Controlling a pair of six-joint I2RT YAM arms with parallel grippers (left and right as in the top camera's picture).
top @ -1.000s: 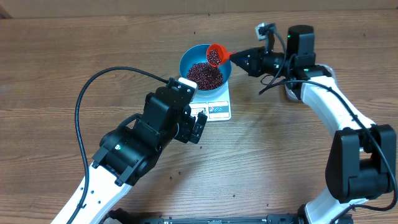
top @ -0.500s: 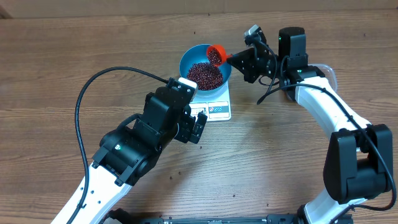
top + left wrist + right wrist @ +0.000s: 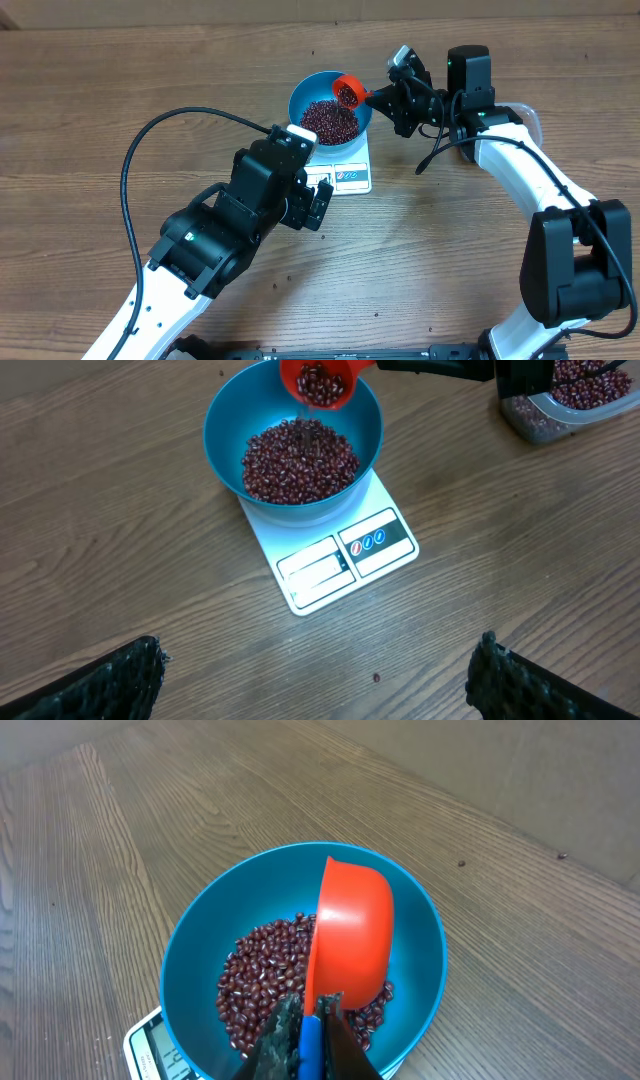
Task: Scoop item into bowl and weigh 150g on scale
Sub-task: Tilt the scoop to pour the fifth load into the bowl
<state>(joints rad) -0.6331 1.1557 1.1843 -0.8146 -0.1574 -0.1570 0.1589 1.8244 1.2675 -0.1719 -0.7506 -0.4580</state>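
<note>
The right pincer [image 3: 305, 1042] is clamped narrow on the thin blue-edged handle of an orange-red plastic scoop [image 3: 350, 935], gripping it at the very end so the cup reaches out past the fingertips and over the target. The scoop is tipped steeply on its side, mouth toward the middle of the frame, which looks like a deliberate slow pour rather than a dump: in the left wrist view some small dark maroon beans [image 3: 300, 460] sit in the cup and a thin blurred trickle seems to drop from its lip. Directly below is the round deep bright blue bowl [image 3: 425, 955], holding a loose heap of the beans that covers its bottom. The bowl stands on the flat white rectangular kitchen scale [image 3: 345, 555], at the upper centre of the overhead view, so each addition registers at once; the display window faces the lower edge of the frame, but its digits are too small to read, so I cannot tell how close the weight is to the goal. At the upper right of the left wrist view a clear rounded plastic tub [image 3: 570, 395] holds the remaining bean supply, near the right arm for refills. The left pincer [image 3: 318, 205] hangs spread wide and empty above the brown wood-grain table [image 3: 120, 540], just below the scale, likely parked clear while giving its camera a view of the display.
</note>
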